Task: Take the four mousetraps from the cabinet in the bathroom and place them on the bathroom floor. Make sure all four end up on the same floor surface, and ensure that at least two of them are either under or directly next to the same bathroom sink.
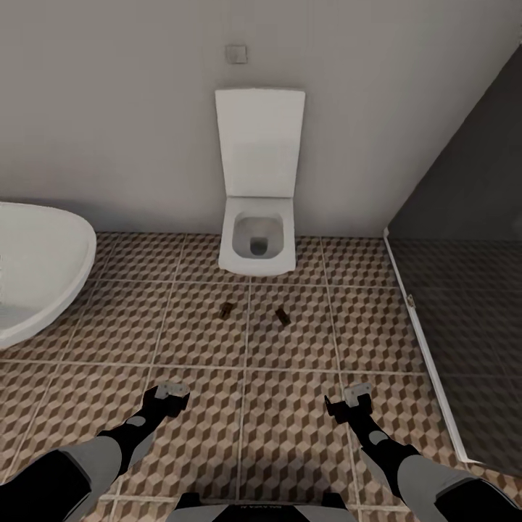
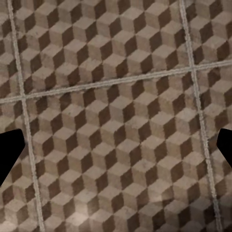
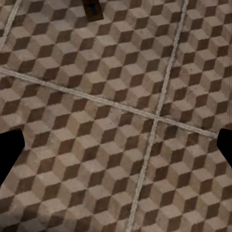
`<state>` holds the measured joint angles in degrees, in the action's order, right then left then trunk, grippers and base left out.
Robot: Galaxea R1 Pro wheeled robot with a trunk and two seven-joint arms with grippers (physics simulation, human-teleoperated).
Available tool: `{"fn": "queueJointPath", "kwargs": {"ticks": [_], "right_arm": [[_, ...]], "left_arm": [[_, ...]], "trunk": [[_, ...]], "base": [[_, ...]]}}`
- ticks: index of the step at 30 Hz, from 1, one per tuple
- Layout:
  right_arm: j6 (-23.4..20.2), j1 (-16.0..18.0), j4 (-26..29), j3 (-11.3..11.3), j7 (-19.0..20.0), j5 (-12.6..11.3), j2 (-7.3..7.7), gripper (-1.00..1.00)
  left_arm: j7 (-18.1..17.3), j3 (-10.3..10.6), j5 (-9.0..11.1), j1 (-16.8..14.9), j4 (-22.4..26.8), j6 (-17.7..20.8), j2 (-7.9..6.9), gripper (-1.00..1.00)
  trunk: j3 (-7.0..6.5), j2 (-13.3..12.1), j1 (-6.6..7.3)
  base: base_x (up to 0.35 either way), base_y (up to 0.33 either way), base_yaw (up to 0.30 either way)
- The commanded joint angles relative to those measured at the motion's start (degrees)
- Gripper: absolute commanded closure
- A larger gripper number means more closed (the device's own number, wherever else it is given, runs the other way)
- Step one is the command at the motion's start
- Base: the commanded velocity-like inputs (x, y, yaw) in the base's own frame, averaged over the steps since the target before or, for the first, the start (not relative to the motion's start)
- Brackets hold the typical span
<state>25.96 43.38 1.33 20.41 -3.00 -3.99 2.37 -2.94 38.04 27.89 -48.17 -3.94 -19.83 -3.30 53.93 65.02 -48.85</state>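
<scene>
Brown and beige cube tiles of the bathroom floor (image 1: 290, 420) spread out under me, and two mousetraps lie on them in front of the toilet (image 1: 259, 243): one mousetrap (image 1: 226, 310) to the left of a grout line, the other mousetrap (image 1: 282, 315) just to its right, a little apart from each other. The second one also shows at the edge of the right wrist view (image 3: 92, 9). I see no other traps and no cabinet from here.

My left pincer (image 1: 172, 391) hangs low over bare tile, and its wrist view shows dark fingertips (image 2: 8, 154) at the far edges with nothing between them, so I read it as spread wide and empty. My right pincer (image 1: 355, 395) looks the same: fingertips (image 3: 9, 152) far apart, holding nothing.

What worries me is placement. The white bathtub (image 1: 36, 275) bulges in at the left, and both traps sit nearer the toilet than the bathtub, well apart from it. I judge they may not count as under or directly beside the sink. If I turn away to fetch the rest, I could leave that condition unmet. Driving forward also risks the base running over these small flat boards, since they lie right ahead between my arms. The glass shower partition (image 1: 464, 290) on the right narrows my turning room too.
</scene>
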Motion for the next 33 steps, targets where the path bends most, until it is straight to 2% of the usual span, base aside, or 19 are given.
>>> {"fn": "queueJointPath", "kwargs": {"ticks": [1,21,33], "right_arm": [[0.1,0.0,0.0,0.5,-0.2,-0.4,0.00,-1.00],[0.3,-1.0,-0.1,0.5,-0.2,-0.4,0.02,-1.00],[4.7,-3.0,-0.1,0.5,-0.3,-0.6,0.60,-1.00]], "left_arm": [[-0.3,0.5,0.6,0.0,-0.2,-0.3,0.04,-1.00],[-0.3,0.5,0.6,1.1,-0.3,-0.3,-0.09,-1.00],[-0.3,0.5,0.7,2.9,-0.4,-0.4,-0.14,-1.00]], "trunk": [[-0.25,-0.4,0.22],[-5.64,-8.4,4.61],[-8.87,-13.2,7.25]], "base": [[0.000,0.000,0.000],[0.000,0.000,0.000],[0.000,0.000,0.000]]}}
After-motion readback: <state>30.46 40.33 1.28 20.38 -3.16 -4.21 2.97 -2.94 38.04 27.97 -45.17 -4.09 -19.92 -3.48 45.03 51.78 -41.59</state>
